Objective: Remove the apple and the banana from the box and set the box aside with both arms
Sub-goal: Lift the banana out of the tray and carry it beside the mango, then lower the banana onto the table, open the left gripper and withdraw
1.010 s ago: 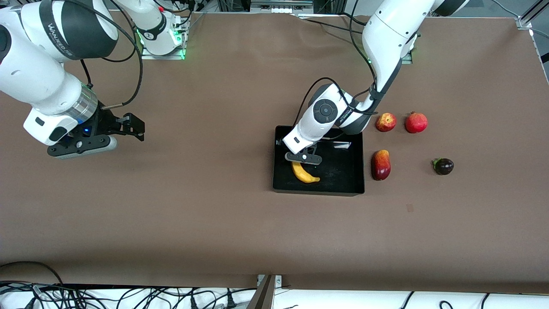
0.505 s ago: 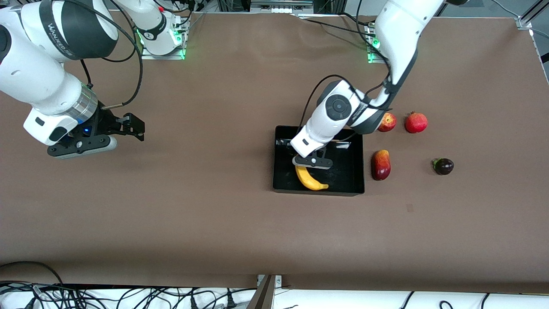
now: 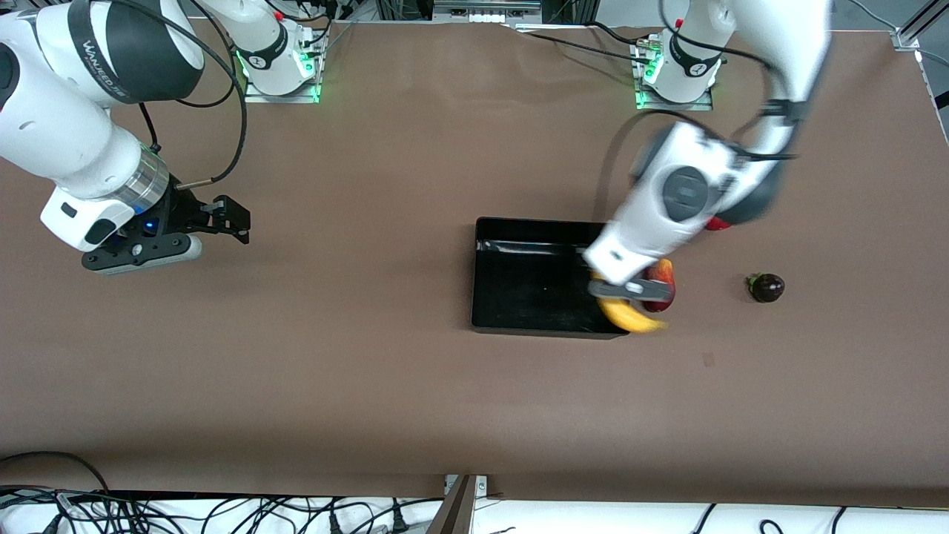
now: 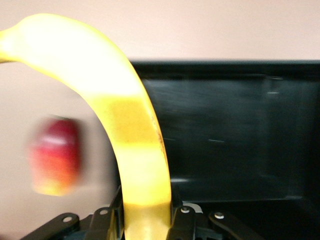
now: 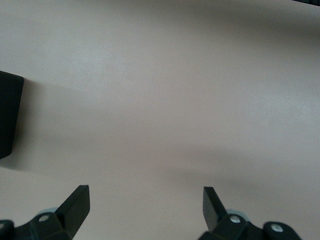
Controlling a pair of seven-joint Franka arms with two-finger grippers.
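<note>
My left gripper (image 3: 620, 290) is shut on the yellow banana (image 3: 630, 316) and holds it up over the black box's (image 3: 489, 297) edge at the left arm's end, beside the red-yellow mango (image 3: 662, 285). In the left wrist view the banana (image 4: 127, 125) rises between the jaws, with the box (image 4: 240, 140) and the mango (image 4: 55, 155) below. The pomegranate (image 3: 718, 222) shows only as a red sliver under the left arm; the apple is hidden. The dark purple fruit (image 3: 766, 287) lies toward the left arm's end. My right gripper (image 3: 222, 215) is open and empty, waiting over bare table (image 5: 145, 197).
The brown table cloth (image 3: 296, 371) spreads wide around the box. Both arm bases (image 3: 278, 59) stand along the table's edge farthest from the front camera. Cables hang at the edge nearest the front camera.
My left gripper has lifted the banana out of the box and swung it toward the left arm's end, over the box's edge by the mango. The right arm has not moved.
</note>
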